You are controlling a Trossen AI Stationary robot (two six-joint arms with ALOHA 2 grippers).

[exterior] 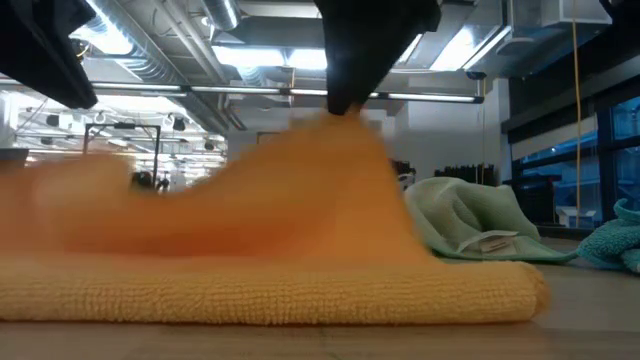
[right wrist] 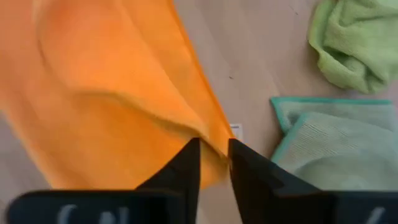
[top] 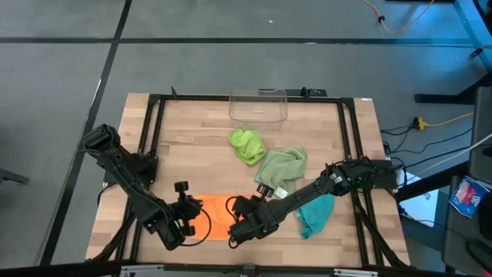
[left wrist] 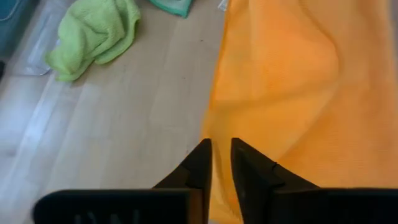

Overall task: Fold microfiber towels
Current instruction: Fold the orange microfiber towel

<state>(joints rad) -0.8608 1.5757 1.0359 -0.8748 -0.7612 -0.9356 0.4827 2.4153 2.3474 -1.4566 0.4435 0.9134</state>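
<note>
The orange towel (top: pixel 213 217) lies near the table's front edge between my two grippers, and its upper layer is raised in the low view (exterior: pixel 290 190). My left gripper (top: pixel 187 210) is opening above the towel's left side. My right gripper (top: pixel 237 213) is opening at its right side. The lime green towel (top: pixel 247 145) lies bunched at mid-table. The sage green towel (top: pixel 281 168) with a white tag (exterior: pixel 487 241) lies crumpled to the right of centre. The teal towel (top: pixel 317 215) lies crumpled at the front right. My left gripper's two fingers are at the orange towel's left edge (left wrist: pixel 216 132); whether any cloth is still between them, and how many layers, I cannot tell. The cloth spreads away beyond the fingers. My right gripper is letting go of the orange towel's right edge (right wrist: pixel 216 138), coming from above in the low view (exterior: pixel 345 108). The upper layer is lifted, while a lower part (exterior: pixel 270 292) lies on the table.
A clear plastic bin (top: pixel 258 106) stands at the table's far edge. A black metal frame (top: pixel 150 146) runs around the tabletop. Bare wood (top: pixel 196 161) lies left of the lime green towel.
</note>
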